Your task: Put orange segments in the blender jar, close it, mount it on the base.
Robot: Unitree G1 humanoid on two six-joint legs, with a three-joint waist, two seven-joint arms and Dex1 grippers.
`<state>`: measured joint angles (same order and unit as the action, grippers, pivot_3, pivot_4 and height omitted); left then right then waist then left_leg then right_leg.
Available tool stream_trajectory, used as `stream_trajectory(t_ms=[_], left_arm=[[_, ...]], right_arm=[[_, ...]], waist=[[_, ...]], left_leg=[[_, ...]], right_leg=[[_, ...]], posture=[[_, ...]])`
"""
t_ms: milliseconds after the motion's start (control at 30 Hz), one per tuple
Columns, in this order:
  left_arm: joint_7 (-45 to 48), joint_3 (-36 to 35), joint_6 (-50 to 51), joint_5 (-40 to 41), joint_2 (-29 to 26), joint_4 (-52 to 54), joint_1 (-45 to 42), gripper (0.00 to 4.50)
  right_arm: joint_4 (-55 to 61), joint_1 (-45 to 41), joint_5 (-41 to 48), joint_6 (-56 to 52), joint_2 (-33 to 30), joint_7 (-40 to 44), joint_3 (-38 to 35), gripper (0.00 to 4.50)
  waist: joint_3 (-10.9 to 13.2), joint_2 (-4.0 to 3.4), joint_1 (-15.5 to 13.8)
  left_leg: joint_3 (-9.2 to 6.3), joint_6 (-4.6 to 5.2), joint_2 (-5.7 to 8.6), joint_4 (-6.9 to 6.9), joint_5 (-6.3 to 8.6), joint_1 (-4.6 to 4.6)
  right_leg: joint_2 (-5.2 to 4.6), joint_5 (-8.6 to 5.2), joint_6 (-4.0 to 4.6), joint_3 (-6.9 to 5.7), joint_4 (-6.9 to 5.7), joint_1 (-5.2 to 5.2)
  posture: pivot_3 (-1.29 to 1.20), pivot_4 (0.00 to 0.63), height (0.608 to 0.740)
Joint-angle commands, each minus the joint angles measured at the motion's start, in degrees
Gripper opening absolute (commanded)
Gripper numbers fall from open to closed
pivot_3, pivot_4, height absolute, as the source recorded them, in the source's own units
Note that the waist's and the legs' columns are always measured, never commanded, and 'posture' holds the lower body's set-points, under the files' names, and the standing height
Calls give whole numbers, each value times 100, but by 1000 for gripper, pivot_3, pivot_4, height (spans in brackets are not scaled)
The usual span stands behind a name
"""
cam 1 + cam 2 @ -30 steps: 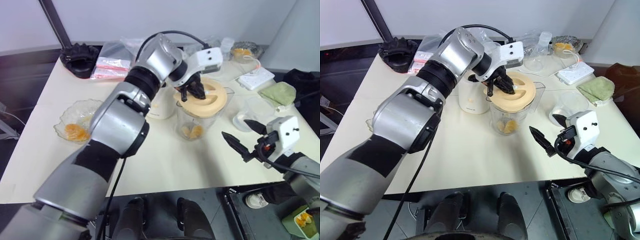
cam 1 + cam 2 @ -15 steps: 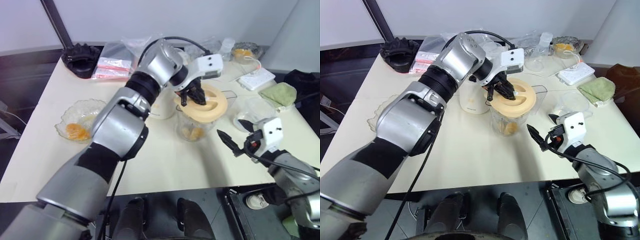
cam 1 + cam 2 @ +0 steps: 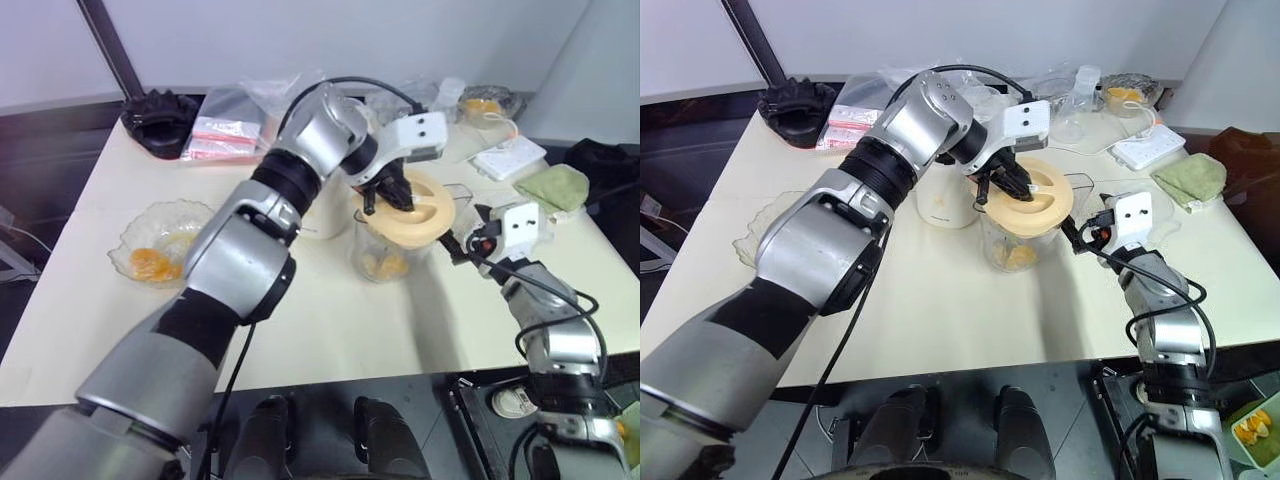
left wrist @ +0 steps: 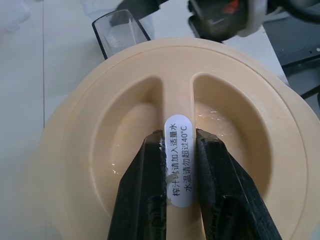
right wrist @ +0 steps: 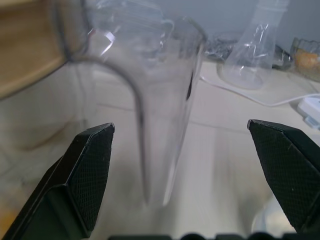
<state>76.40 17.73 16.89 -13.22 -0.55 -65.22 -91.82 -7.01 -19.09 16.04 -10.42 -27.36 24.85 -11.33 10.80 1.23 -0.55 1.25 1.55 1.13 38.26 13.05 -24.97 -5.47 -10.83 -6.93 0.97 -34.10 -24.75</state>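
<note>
Orange segments [image 3: 384, 264], small glossy wedges, lay at the bottom of the tall clear plastic blender jar [image 3: 393, 250], which stood on the cream table [image 3: 330, 330] at three o'clock of the squat cream-white base [image 3: 322, 212]. My left gripper [image 4: 180, 165] pinched the central ridge of the round cream plastic lid [image 4: 190, 100] narrowly, the lid tilted on the jar's rim, so closing looked unfinished. My right gripper [image 5: 180, 165] stood wide, its fingers either side of the jar's clear handle [image 5: 165, 115], holding nothing. Mounting remained. A white sticker [image 4: 178, 157] on the ridge carried Chinese print ending "40°C".
</note>
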Motion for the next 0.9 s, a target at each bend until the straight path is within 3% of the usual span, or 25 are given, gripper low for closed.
stream_trajectory(t_ms=[33,100,267,300,500,667,900], left_arm=[[-42,142,-74,-66,114,-17,151,261],[-40,151,-78,-70,122,-17,169,261],[-19,163,-91,-72,141,1,215,261],[-9,167,-99,-73,142,8,227,261],[-59,184,-74,-88,154,68,352,261],[-698,-120,1536,117,408,132,253,261],[-991,245,2871,84,438,1661,1130,261]], right_arm=[[-91,-280,83,225,123,228,54,4241],[-115,-299,74,248,139,275,49,3680],[-85,-250,29,213,151,301,25,1179],[-72,-240,33,195,154,298,23,943],[31,-156,-9,109,156,219,47,957],[182,-52,-8,69,130,207,76,957],[191,-48,76,77,50,330,22,957]], waist=[[0,0,8],[0,0,15],[-1,-1,1],[-1,-1,-2],[-1,-1,-6],[-2,-2,-19],[-17,-22,-21]], left_leg=[[0,0,1,0,0,1],[0,0,1,0,0,6],[0,0,1,0,0,20],[-2,0,0,0,0,26],[-5,0,0,-1,0,43],[-8,0,3,0,0,46],[-15,0,4,-2,0,53]], right_leg=[[0,0,0,1,1,1],[0,0,-1,1,1,5],[-1,0,0,2,0,19],[-2,0,0,2,2,23],[-4,-1,0,4,1,37],[-5,-2,-2,4,3,45],[-6,-5,-5,4,4,57]], posture=[[0,150,740],[0,150,740],[0,150,740],[0,150,740],[0,150,740],[0,150,740],[0,150,740]])
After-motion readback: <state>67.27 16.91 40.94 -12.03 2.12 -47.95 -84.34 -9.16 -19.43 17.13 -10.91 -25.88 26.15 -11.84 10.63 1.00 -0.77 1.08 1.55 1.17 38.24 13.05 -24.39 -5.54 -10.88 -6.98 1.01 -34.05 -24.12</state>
